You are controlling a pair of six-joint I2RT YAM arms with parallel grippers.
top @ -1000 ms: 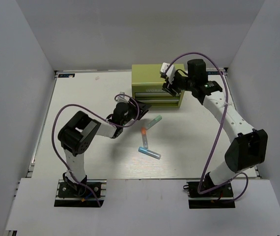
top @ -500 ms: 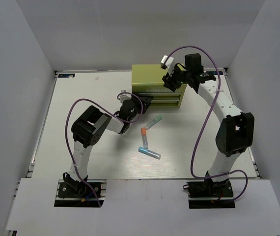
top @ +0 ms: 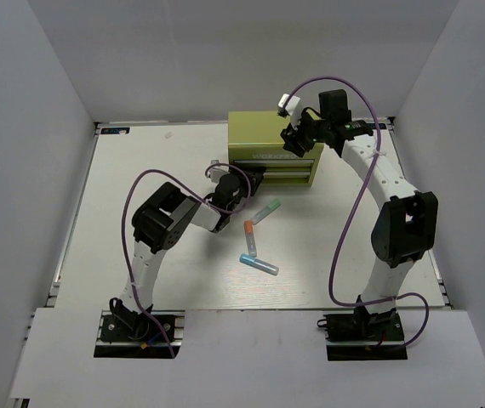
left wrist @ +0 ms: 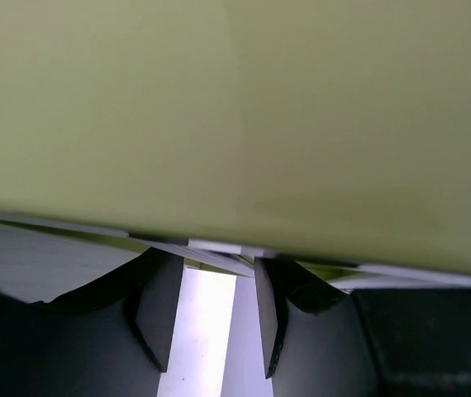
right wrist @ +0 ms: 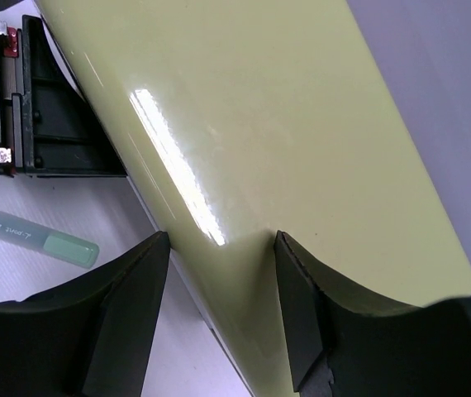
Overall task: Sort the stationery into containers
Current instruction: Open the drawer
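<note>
The lime-green toolbox (top: 264,136) stands at the back of the table. My left gripper (top: 244,185) (left wrist: 211,277) is open, its fingertips up against the toolbox's (left wrist: 235,124) lower edge, with nothing between them. My right gripper (top: 297,141) (right wrist: 219,306) is open and straddles the toolbox's (right wrist: 244,124) top front edge. On the table lie a mint-green highlighter (top: 266,210) (right wrist: 37,236), an orange-capped marker (top: 248,239) and a light-blue highlighter (top: 259,265).
White walls close in the table (top: 140,187) on the left, back and right. The left arm's elbow (top: 162,223) sits left of the loose markers. Purple cables loop above both arms.
The left arm has swung right, bringing its gripper in against the toolbox. The right gripper has come down a little at the toolbox's top front edge.
</note>
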